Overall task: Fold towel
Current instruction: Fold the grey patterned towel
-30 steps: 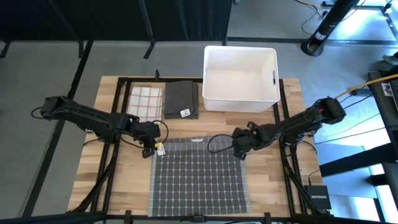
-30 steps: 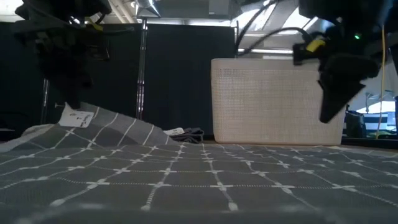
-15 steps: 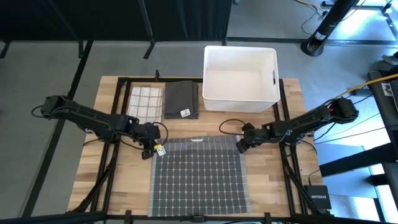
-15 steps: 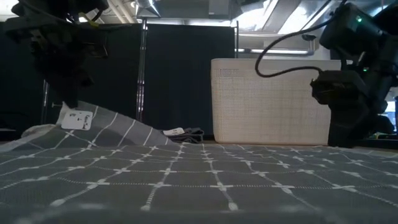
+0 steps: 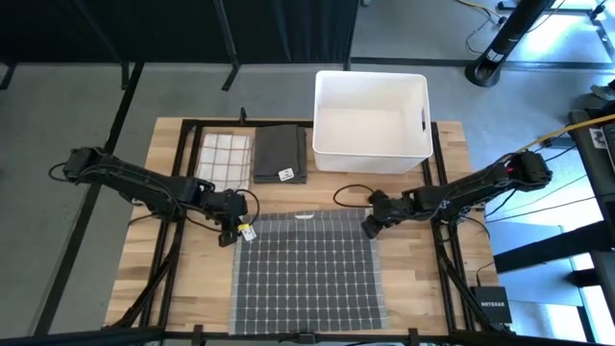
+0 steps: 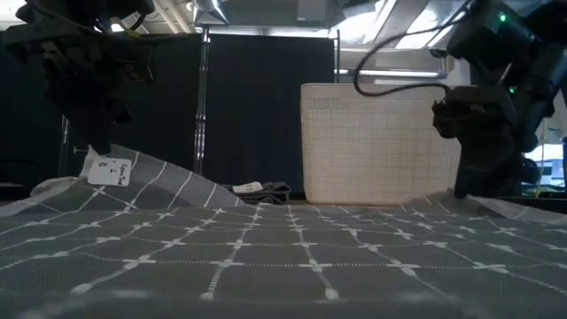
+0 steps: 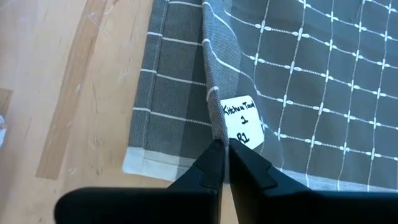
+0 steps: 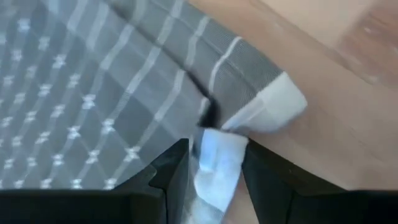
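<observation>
Two far corners of the grey towel [image 5: 306,269], thin & floppy, are my holds: left gripper [image 7: 222,163] pinches one; right gripper [image 8: 214,163], fingers apart, straddles the other.

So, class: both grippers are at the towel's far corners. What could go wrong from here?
1. The left gripper is shut on a thin pinch of towel edge beside the tag; it may slip out on lifting.
2. The right gripper has its jaws apart around a bunched corner; closing may catch only part, so the fold goes skewed.
3. The bin stands just behind; a high lift might brush it.
</observation>
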### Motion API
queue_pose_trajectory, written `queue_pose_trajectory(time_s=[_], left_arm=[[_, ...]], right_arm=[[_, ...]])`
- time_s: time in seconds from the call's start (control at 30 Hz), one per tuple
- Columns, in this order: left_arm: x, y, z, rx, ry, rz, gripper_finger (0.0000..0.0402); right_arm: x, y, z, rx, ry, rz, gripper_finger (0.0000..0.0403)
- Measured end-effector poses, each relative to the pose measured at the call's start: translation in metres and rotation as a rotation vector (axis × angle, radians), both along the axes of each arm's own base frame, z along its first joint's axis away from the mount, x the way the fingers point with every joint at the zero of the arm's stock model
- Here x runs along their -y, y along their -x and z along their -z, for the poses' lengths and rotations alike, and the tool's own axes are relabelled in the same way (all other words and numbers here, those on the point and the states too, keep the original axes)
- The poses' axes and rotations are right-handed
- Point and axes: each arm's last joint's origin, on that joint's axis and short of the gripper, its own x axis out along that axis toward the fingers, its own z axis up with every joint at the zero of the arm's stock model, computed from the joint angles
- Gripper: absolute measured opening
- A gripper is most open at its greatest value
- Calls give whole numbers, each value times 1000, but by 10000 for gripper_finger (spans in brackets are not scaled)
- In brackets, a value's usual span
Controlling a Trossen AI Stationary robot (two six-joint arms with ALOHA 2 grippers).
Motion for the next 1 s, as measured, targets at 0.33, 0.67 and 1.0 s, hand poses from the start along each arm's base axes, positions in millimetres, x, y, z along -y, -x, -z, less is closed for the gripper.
queue_pose_trajectory(time_s=[0.33,0.67,1.0], left_arm=[[0,0,0,0,1,-1,13],[0,0,0,0,1,-1,13],[0,0,0,0,0,0,13]], right_arm=[[-4,-9,-20,-31,-58,-63,149],[-6,-12,-33,-84,-103,-35,149],[-4,-13,-28,-98,-12,-39,149]])
